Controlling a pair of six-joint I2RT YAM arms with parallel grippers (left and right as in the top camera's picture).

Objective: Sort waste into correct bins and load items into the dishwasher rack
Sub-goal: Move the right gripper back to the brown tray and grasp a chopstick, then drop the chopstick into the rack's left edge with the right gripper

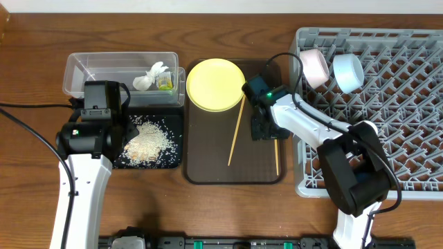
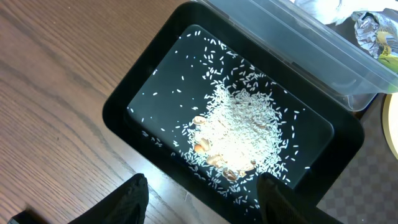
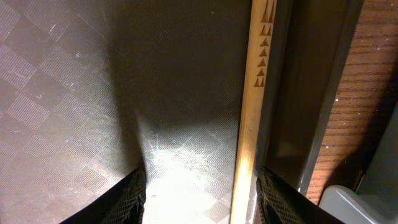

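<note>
The clear tub (image 1: 83, 69) holds the white tissue (image 1: 149, 76) and the green-yellow wrapper (image 1: 164, 83). The black tray (image 1: 176, 155) holds the rice scraps (image 1: 147, 142). My left gripper (image 1: 116, 142) hangs open and empty over the tray's near-left edge (image 2: 149, 146), with the rice (image 2: 239, 130) ahead of it. The yellow plate (image 1: 215, 84) and two chopsticks (image 1: 236, 131) (image 1: 277, 155) lie on the brown serving tray. My right gripper (image 1: 263, 128) is open, low over that tray, with one chopstick (image 3: 252, 106) between its fingers (image 3: 202, 199). The rack (image 1: 387, 124) holds a light pink bowl (image 1: 313, 67) and a light blue bowl (image 1: 348, 72). The cup is not visible.
The brown serving tray (image 1: 208, 166) lies between the bins and the rack; its raised rim (image 3: 311, 93) runs just right of the chopstick. The rack's corner (image 3: 354, 205) is close to my right finger. Bare wooden table lies in front and at the left.
</note>
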